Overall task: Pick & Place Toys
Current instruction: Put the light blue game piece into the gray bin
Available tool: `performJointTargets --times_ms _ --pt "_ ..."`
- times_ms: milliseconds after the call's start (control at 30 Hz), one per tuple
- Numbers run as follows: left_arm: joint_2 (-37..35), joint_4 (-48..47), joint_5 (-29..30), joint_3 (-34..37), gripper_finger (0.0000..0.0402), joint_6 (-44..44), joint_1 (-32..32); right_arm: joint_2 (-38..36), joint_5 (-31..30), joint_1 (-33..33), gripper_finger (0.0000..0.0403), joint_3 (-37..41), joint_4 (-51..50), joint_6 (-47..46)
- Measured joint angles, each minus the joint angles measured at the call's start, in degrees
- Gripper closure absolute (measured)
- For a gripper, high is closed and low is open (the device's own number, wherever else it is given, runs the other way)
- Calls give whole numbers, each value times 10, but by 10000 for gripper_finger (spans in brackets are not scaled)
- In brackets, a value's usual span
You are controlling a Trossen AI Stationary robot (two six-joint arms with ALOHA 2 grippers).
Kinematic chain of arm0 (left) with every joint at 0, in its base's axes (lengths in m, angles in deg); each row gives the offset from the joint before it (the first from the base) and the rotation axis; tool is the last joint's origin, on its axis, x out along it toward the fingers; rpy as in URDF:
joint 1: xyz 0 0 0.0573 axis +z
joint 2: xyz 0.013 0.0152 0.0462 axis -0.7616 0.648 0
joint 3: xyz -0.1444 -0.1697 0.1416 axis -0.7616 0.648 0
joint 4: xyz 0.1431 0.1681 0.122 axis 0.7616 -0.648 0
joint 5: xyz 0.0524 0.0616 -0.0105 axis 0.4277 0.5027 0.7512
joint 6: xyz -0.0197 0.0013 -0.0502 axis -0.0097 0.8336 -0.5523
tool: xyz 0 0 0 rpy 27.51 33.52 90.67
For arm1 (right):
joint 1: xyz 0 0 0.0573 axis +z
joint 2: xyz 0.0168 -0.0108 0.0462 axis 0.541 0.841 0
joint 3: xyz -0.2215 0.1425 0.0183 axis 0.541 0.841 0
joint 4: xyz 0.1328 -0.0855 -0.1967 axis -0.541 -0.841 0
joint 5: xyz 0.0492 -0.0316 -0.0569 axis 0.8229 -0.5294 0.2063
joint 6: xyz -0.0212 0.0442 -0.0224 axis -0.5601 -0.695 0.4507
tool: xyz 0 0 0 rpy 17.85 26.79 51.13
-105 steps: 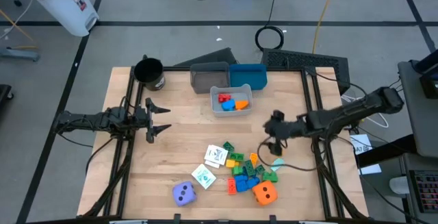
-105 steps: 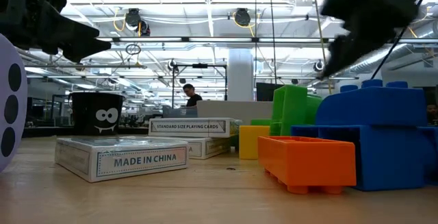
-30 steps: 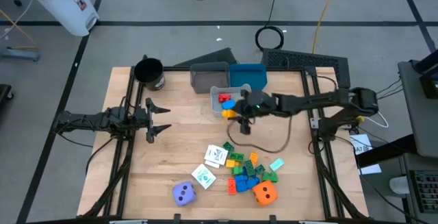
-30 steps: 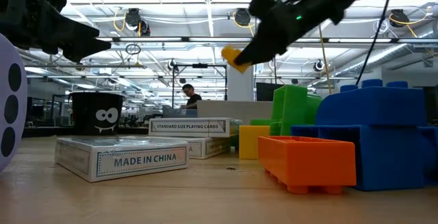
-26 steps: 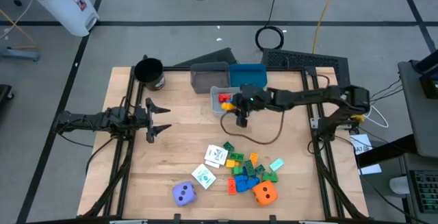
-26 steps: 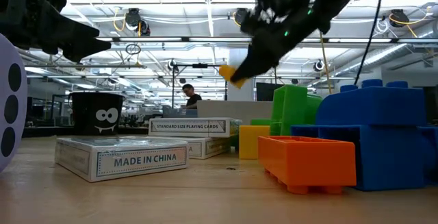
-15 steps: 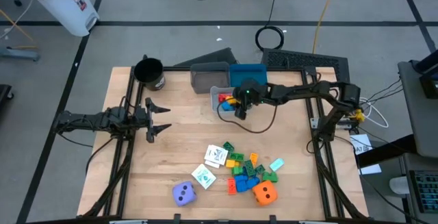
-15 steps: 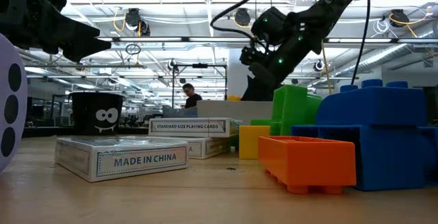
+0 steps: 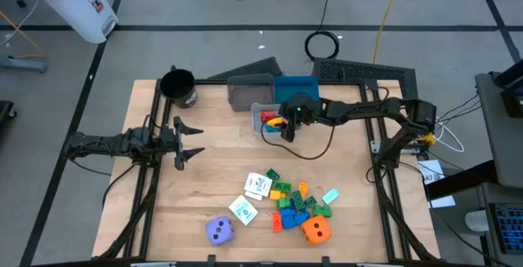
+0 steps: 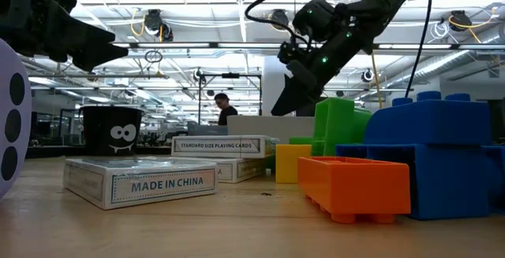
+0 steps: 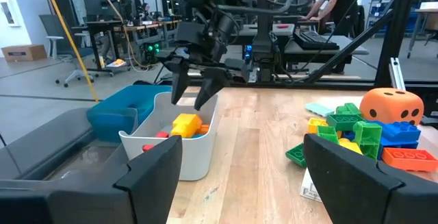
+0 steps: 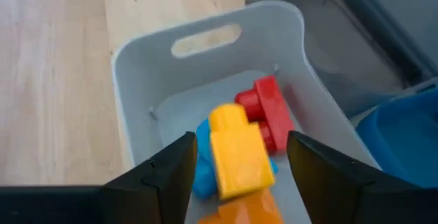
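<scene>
Two arms show, and only your right one is at work: the right gripper [image 9: 285, 128] hangs just above the white bin [image 9: 257, 109], fingers spread and holding nothing. Below those fingers a yellow block [image 12: 236, 152] lies in the bin, on top of a red block [image 12: 269, 107], a blue one [image 12: 203, 169] and an orange one [image 12: 239, 209]. You can see the same yellow block [image 11: 185, 124] from the left wrist, inside the bin's near wall. Your left gripper [image 9: 189, 142] waits at the table's left side, fingers wide and empty. Near the front edge of the table [image 9: 212, 177] the rest of the toys lie together: the pile of blocks [image 9: 296, 203], the orange die [image 9: 316, 230], the purple die [image 9: 219, 231] and the cards [image 9: 250, 198].
</scene>
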Motion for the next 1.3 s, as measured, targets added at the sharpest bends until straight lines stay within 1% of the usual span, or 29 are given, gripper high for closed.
performJointTargets --times_ms 100,300,467,633,767,933,1067,1133,1233,1300 --pt "0 0 0 0 91 0 0 -16 -1 15 173 -1 -3 3" --pt "0 0 0 0 91 0 0 -82 0 57 176 1 -75 4" --pt "0 0 0 0 91 0 0 -139 0 107 181 19 -132 -12" --pt "0 0 0 0 91 0 0 -194 -1 161 181 35 -146 -32" --pt "0 0 0 0 91 0 0 -226 2 228 174 43 -144 -7" --pt "0 1 0 0 91 0 0 -240 3 327 138 43 -151 -1" --pt "0 1 0 0 91 0 0 -241 3 397 114 44 -214 -4" --pt "0 0 0 0 91 0 0 -241 0 429 111 44 -254 -28" --pt "0 1 0 0 91 0 0 -237 -38 468 114 44 -304 -86" --pt "0 1 0 0 91 0 0 -238 -60 491 119 55 -319 -131"
